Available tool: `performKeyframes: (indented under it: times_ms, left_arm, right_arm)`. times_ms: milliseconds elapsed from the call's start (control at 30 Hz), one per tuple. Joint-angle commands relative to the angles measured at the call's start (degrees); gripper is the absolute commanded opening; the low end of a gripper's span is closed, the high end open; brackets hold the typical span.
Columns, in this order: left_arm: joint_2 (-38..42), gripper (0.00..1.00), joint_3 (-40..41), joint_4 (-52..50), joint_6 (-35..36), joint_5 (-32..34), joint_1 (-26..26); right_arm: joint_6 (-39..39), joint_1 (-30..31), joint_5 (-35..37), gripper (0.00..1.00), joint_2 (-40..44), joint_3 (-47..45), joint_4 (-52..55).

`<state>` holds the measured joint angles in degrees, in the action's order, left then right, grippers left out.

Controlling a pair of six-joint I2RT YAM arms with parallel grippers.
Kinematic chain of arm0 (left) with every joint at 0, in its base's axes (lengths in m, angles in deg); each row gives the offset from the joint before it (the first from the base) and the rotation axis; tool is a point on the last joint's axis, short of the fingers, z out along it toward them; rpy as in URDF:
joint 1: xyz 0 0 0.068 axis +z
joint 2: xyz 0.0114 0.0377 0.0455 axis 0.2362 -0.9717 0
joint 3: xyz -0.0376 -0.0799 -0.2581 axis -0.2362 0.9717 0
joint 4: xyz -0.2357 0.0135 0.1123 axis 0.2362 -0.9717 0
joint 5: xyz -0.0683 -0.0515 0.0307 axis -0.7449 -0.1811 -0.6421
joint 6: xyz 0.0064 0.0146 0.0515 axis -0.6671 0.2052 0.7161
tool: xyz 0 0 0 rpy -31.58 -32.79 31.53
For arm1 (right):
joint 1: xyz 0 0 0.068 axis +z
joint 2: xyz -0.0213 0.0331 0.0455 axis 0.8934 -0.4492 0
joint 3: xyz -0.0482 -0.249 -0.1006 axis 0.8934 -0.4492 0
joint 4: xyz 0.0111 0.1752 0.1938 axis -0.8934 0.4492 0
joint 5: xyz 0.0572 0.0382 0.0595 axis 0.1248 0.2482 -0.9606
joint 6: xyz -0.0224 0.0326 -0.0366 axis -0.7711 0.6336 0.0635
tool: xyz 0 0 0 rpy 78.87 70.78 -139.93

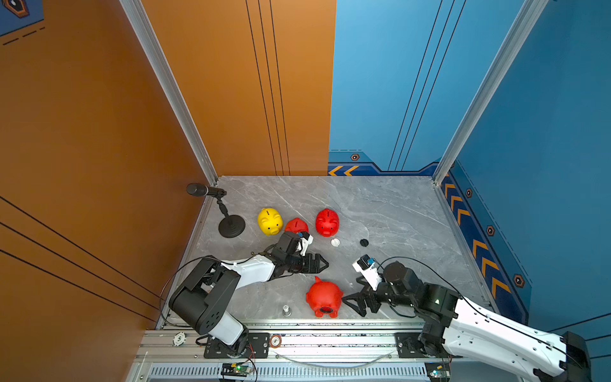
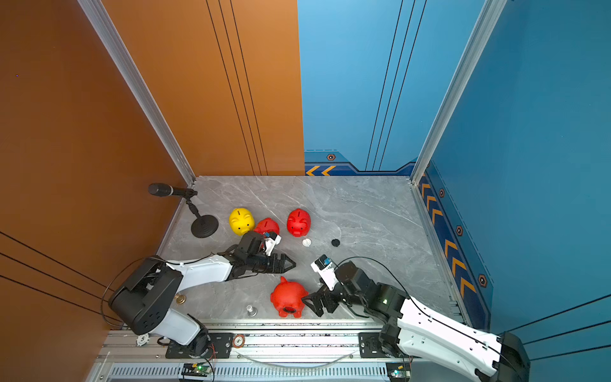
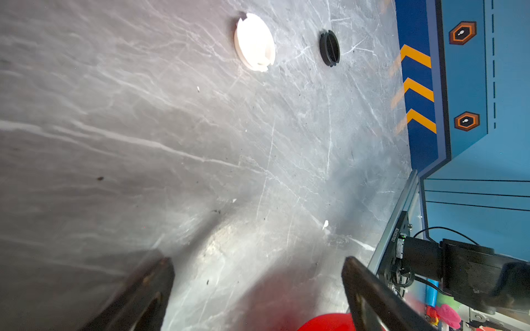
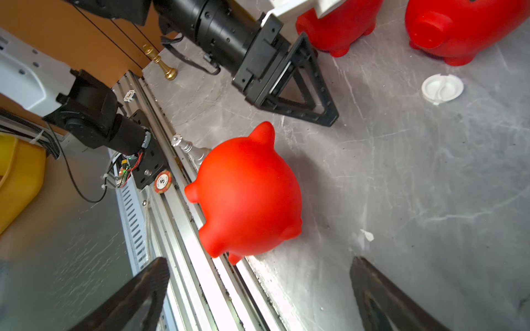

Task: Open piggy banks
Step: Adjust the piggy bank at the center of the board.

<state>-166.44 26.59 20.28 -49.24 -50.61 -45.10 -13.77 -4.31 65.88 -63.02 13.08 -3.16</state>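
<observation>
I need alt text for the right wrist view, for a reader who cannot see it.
A red piggy bank lies tipped over on the grey table beside the metal rail, just ahead of the open, empty right gripper. Farther off are the left gripper, two standing red piggy banks and a white plug disc.

Orange wall (image 1: 82, 132), blue wall (image 1: 545, 99), grey floor (image 1: 380, 205), marble perhaps.

Left arm (image 1: 251, 269) and right arm (image 1: 496, 337), same build: white moulded shells with small dark holes, black cylindrical joint housings. Left gripper (image 1: 322, 263) and right gripper (image 1: 353, 306) have black triangular open-frame fingers. White camera block (image 1: 365, 268) with a blue part behind each gripper. Thin black cable (image 1: 396, 257) loops off each arm. Black screwed base plates (image 1: 261, 344). Green LED (image 1: 437, 301) on the right arm's joint.
</observation>
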Motion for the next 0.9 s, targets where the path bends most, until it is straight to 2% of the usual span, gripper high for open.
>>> performKeyframes:
  times_ms: [0, 100, 200, 400, 567, 733, 867]
  left_arm:
    - [0.9, 0.94, 1.1, -1.5, 0.7, -2.7, 0.8]
    - [0.9, 0.94, 1.1, -0.3, 0.3, -3.8, 1.1]
    - [1.5, 0.94, 1.4, 1.0, -0.6, -4.7, 1.7]
    - [3.6, 0.96, 1.2, 0.7, -0.8, -5.0, 2.3]
    - [6.4, 0.98, 2.1, -0.8, -0.5, -4.0, 2.9]
    - [8.5, 1.0, 2.8, -2.0, -0.3, -3.4, 3.5]
    - [10.5, 0.99, 3.8, -2.8, -0.3, -2.8, 4.0]
  right_arm:
    - [4.7, 6.3, 9.0, 1.0, 3.1, -2.8, -0.3]
    - [5.4, 13.1, 16.0, 1.0, 1.1, -3.6, -3.4]
    - [5.8, 17.3, 21.2, 1.0, -5.0, -2.7, -6.9]
    - [11.1, 20.6, 30.0, 1.0, -17.7, -2.2, -15.9]
    - [14.7, 20.7, 37.5, 1.0, -24.0, 0.6, -14.9]
    - [14.7, 16.1, 36.5, 1.0, -27.4, 2.2, -15.1]
    - [10.9, 12.4, 36.8, 1.0, -27.7, 2.9, -14.7]
